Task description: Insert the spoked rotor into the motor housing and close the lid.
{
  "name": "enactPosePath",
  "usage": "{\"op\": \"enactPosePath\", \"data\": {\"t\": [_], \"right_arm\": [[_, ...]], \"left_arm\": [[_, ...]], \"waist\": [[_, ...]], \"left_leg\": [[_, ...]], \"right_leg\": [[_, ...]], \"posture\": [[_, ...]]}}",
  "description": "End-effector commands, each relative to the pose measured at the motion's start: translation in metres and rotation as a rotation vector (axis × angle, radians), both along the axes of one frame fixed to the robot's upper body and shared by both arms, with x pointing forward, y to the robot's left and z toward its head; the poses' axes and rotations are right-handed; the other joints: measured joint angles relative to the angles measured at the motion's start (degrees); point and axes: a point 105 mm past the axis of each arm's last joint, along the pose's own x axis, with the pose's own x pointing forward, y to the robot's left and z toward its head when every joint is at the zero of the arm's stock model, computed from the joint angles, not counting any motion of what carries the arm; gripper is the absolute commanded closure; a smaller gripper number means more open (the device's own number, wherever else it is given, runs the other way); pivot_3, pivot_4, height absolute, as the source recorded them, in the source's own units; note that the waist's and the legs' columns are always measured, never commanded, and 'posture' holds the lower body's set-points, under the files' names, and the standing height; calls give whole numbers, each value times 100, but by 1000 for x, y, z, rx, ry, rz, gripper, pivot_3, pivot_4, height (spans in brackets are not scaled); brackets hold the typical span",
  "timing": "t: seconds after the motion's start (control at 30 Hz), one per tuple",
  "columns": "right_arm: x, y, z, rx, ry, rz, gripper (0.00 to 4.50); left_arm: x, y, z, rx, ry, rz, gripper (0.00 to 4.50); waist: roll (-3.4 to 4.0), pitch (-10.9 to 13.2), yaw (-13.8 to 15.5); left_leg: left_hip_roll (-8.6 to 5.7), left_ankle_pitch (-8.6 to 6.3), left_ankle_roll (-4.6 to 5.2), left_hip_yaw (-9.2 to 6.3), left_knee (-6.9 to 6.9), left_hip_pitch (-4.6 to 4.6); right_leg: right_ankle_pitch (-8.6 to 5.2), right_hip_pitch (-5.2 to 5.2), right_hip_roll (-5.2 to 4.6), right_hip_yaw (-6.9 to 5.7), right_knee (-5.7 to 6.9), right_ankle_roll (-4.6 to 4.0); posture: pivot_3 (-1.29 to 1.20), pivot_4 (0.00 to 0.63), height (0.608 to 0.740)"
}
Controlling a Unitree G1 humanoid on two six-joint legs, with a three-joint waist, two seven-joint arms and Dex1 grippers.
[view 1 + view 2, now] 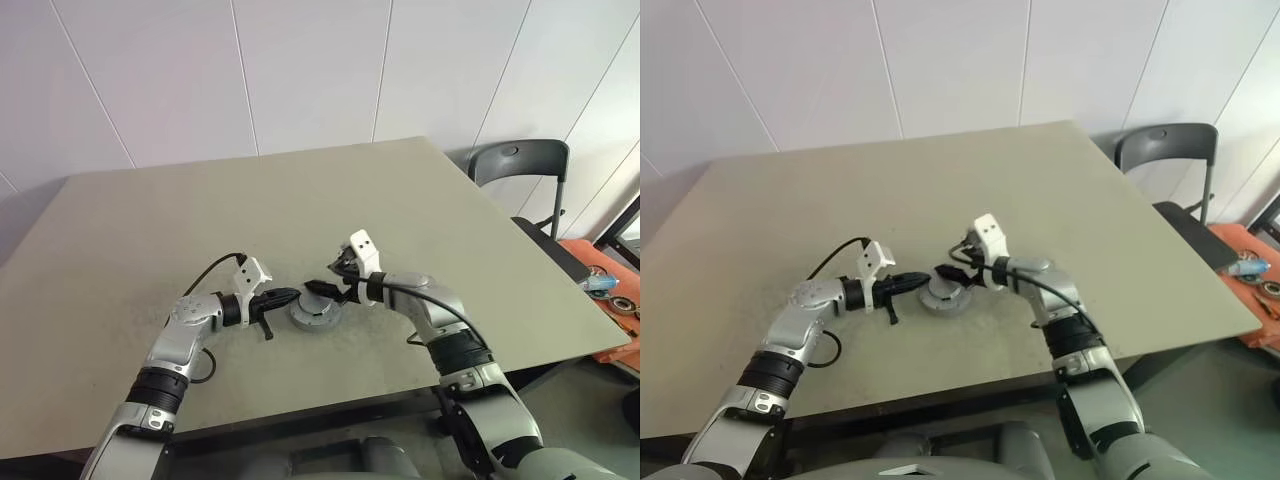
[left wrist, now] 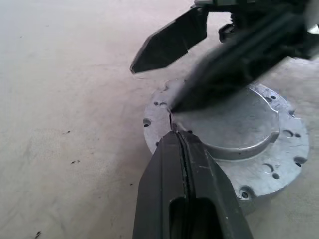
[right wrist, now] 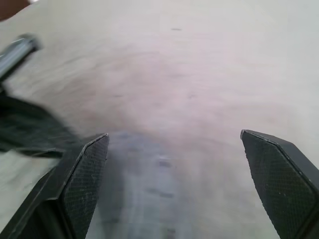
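Observation:
A round silver lid (image 1: 316, 316) with a holed flange and a raised centre (image 2: 234, 129) lies flat on the grey table (image 1: 300, 200), near its front edge. What is under the lid is covered. The spoked rotor and the motor housing are hidden. My left gripper (image 1: 295, 296) is shut, and its joined tip (image 2: 175, 135) rests against the lid's left rim. My right gripper (image 1: 325, 277) hovers just above the lid's far right side, open wide with nothing between its fingers (image 3: 82, 164). The left wrist view shows those right fingers (image 2: 169, 40) over the lid.
A dark chair (image 1: 520, 165) stands past the table's far right corner. To the right, below the table's edge, an orange surface (image 1: 600, 280) holds small parts. A black cable (image 1: 210, 270) loops from my left wrist.

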Motion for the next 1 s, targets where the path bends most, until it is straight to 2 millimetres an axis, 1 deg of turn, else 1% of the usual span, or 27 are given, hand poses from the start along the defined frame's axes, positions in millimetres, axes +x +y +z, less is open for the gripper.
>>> {"op": "enactPosePath", "data": {"t": [0.03,0.1,0.17,0.27,0.33,0.43,0.53,0.6,0.67,0.77,0.83,0.93,0.97,1.0], "right_arm": [[-2,-6,1,9,132,-13,29],[-9,-9,0,64,243,-14,29],[-17,-10,0,93,318,5,29],[-32,-10,0,109,398,53,29],[-43,-10,0,124,454,82,29],[-53,-10,-1,146,521,103,29],[-64,-7,1,206,612,118,29],[-66,-1,4,267,668,115,29],[-62,6,11,343,692,97,29],[-53,16,21,436,698,73,574],[-50,20,25,463,686,64,1171],[-49,21,26,490,679,49,2022],[-49,22,26,497,680,44,2263],[-48,22,25,506,683,37,2376]], "left_arm": [[-8,-8,-5,10,32,-44,4500],[-8,-8,-5,10,31,-45,4500],[-8,-9,-4,9,31,-45,4500],[-9,-9,-3,9,30,-45,4500],[-9,-9,-2,10,29,-45,4500],[-8,-9,-2,11,27,-45,4500],[-8,-9,-1,14,23,-42,4500],[-7,-8,0,14,21,-39,4500],[-7,-8,0,14,19,-36,4500],[-6,-7,1,15,16,-33,4500],[-6,-6,1,17,14,-30,4500],[-5,-4,1,19,13,-25,4500],[-5,-4,1,20,13,-24,4500],[-5,-3,1,22,13,-23,4500]], "waist": [[1,-1,3],[1,-2,14],[1,-2,17],[1,-2,12],[1,-2,13],[1,-2,10],[0,-3,10],[-1,-3,2],[-1,-3,-6],[0,-2,-28],[1,-2,-29],[4,0,-32],[8,-2,-27],[10,-2,-26]], "left_leg": [[0,0,0,0,2,-18],[-1,1,-1,-1,3,-30],[-1,0,0,-1,2,-33],[-4,-1,1,2,2,-34],[-4,-1,2,2,2,-35],[-4,-2,3,3,2,-35],[-4,-2,3,2,3,-35],[-4,-2,4,3,3,-35],[-3,-2,4,2,3,-34],[-1,-2,4,4,3,-32],[0,-2,4,3,3,-32],[1,-2,4,4,3,-35],[1,-2,3,3,3,-35],[1,-2,3,4,5,-34]], "right_leg": [[1,-23,0,0,5,-1],[15,-37,-2,2,7,-23],[16,-38,-3,2,4,-24],[13,-38,-5,2,0,-20],[2,-37,-5,1,-1,-1],[0,-37,-5,1,-1,1],[0,-36,-5,1,-1,2],[0,-36,-5,1,0,2],[1,-37,-5,1,1,1],[1,-42,0,3,11,0],[1,-45,2,3,15,0],[2,-52,6,3,19,-1],[2,-51,6,3,19,-1],[2,-50,5,3,20,-1]], "posture": [[0,0,740],[0,0,740],[0,0,740],[0,0,740],[0,0,740],[0,0,740],[0,0,740],[0,0,740],[0,0,740],[0,0,740],[0,0,740],[0,0,740],[0,0,740],[0,0,740]]}}
